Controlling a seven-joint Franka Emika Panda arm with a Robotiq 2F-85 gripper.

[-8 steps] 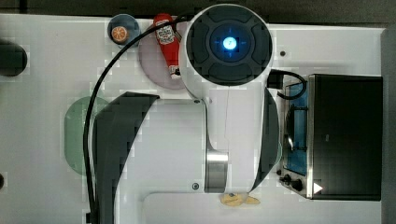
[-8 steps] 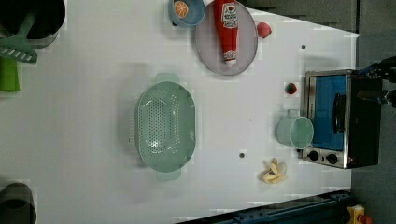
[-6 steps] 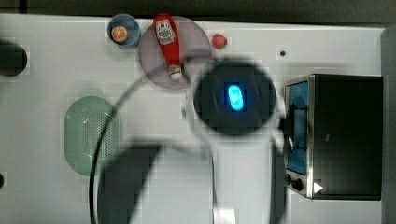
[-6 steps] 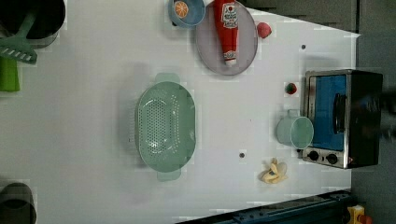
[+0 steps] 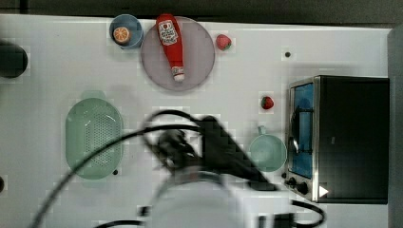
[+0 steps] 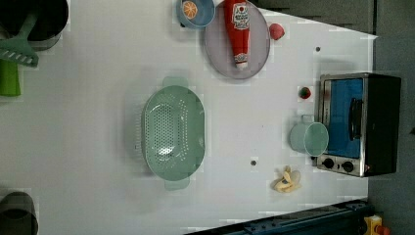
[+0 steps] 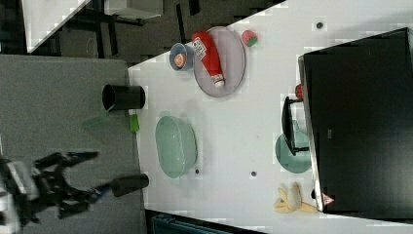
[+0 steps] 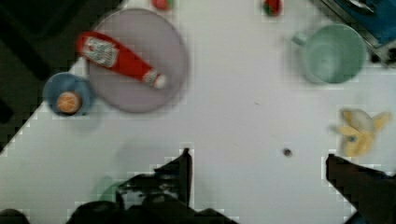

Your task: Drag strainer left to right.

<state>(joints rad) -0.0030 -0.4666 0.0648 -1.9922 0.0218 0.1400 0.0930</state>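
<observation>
The strainer [image 5: 94, 135] is a pale mint-green oval with a dotted bottom. It lies on the white table at the top view's left, and also shows in the left view [image 6: 172, 132] and the right view [image 7: 176, 146]. My gripper [image 8: 261, 186] is open, its two dark fingers [image 8: 183, 170] wide apart over bare table with nothing between them. A sliver of green [image 8: 105, 189] beside one finger may be the strainer's edge. In the right view the gripper [image 7: 90, 178] hangs well clear of the strainer. My blurred arm [image 5: 209, 190] lies to the strainer's right in the top view.
A grey plate [image 5: 190, 66] carries a ketchup bottle [image 5: 171, 45], beside a blue bowl [image 5: 126, 32] holding an orange. A mint cup [image 5: 267, 152] stands by the toaster oven [image 5: 342, 137]. Two strawberries [image 5: 223, 42] and a banana [image 6: 288, 180] lie loose. A black pot [image 6: 44, 19] holds a green spatula.
The arm has swept toward the top view's lower edge, uncovering the plate, the cup and the whole strainer. The strainer itself has not moved.
</observation>
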